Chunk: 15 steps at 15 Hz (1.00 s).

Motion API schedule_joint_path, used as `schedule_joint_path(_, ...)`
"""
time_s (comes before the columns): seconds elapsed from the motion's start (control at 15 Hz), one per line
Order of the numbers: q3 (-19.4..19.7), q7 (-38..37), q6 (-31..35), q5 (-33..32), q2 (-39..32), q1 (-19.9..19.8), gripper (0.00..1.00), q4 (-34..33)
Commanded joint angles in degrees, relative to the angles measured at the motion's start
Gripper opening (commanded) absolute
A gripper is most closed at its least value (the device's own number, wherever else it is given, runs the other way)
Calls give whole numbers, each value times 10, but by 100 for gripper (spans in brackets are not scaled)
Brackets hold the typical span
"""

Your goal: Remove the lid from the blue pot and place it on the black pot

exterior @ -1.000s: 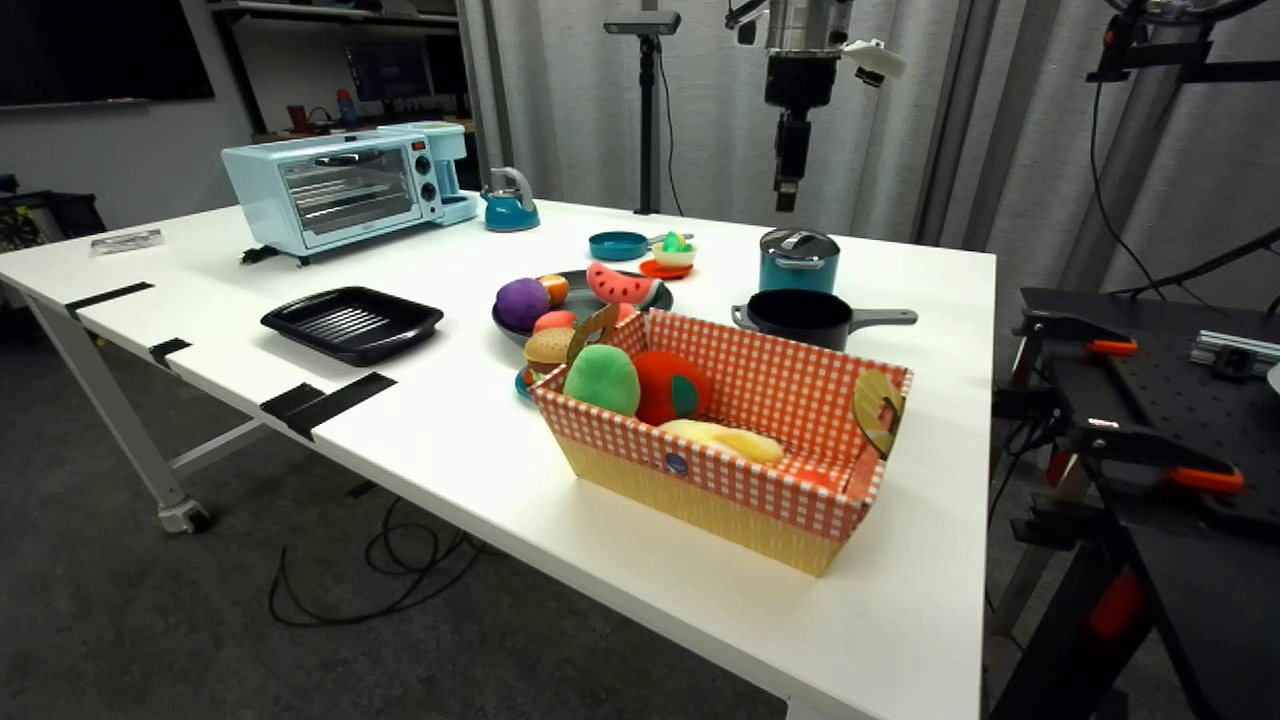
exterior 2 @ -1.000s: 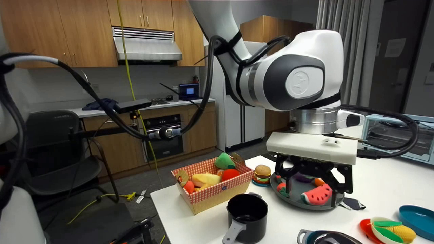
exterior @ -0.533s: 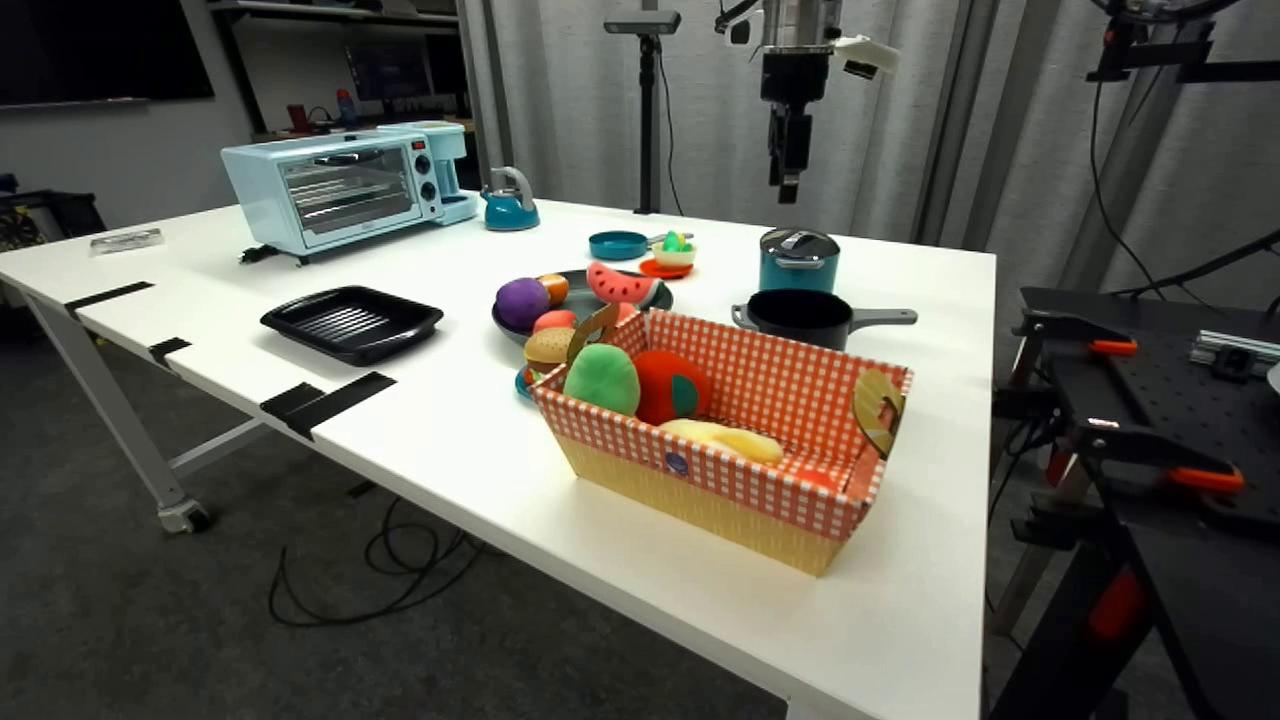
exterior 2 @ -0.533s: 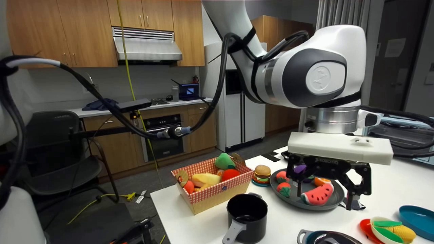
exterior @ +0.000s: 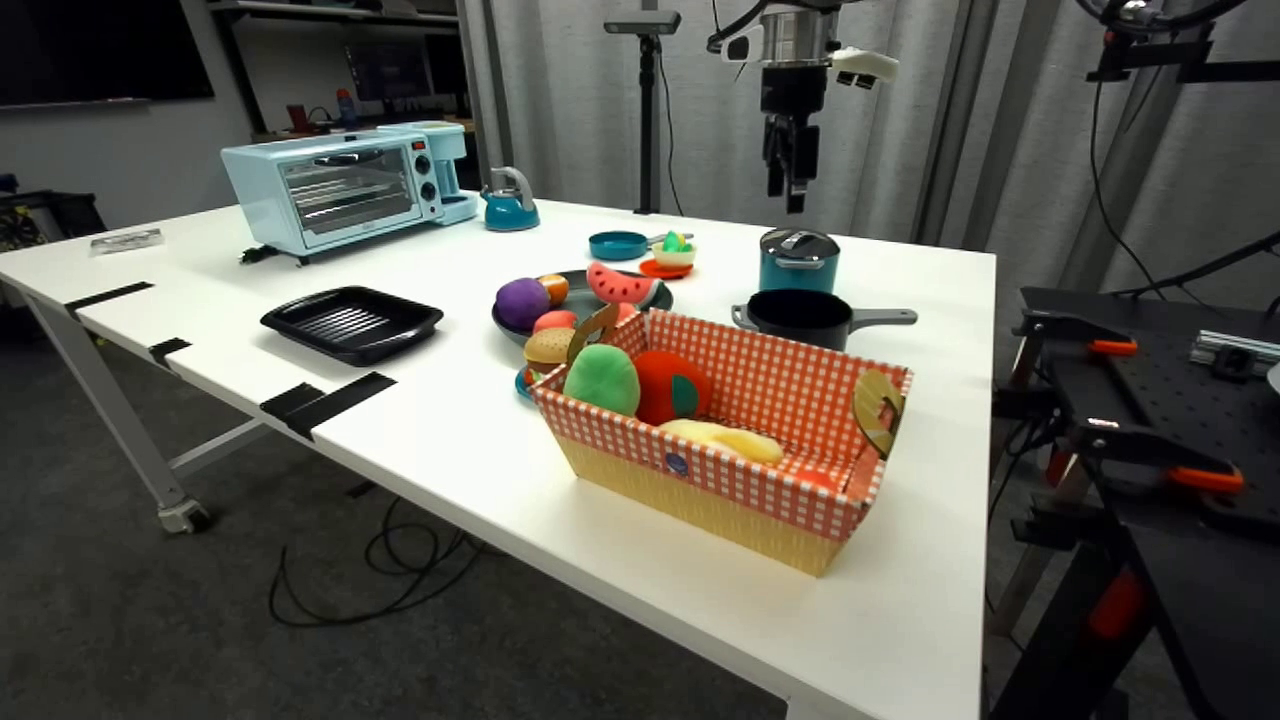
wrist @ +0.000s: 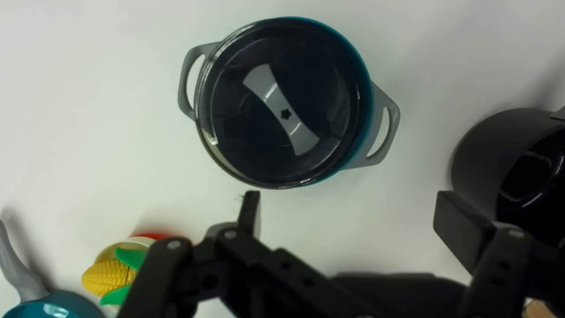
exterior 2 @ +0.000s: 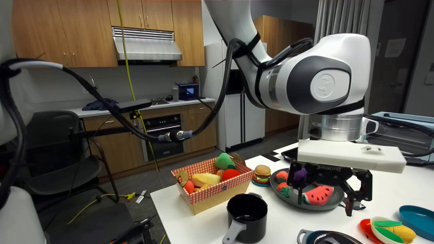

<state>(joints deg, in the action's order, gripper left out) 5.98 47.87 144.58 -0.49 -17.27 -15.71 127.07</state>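
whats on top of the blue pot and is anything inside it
A round lid lies on the blue pot, a grey grip across its middle. The lid covers the pot and looks dark, so whether anything is inside cannot be told.

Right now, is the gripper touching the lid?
Apart. In an exterior view, the open gripper hangs above the lid, and a strip of white table shows plainly between them.
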Motion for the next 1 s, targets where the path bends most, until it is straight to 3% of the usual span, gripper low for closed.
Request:
schedule_joint_path(0.0,-8,46,-7,7,-16,-16,100,-17)
schedule_joint_path(0.93,-2,153,7,-12,-43,-33,100,-27)
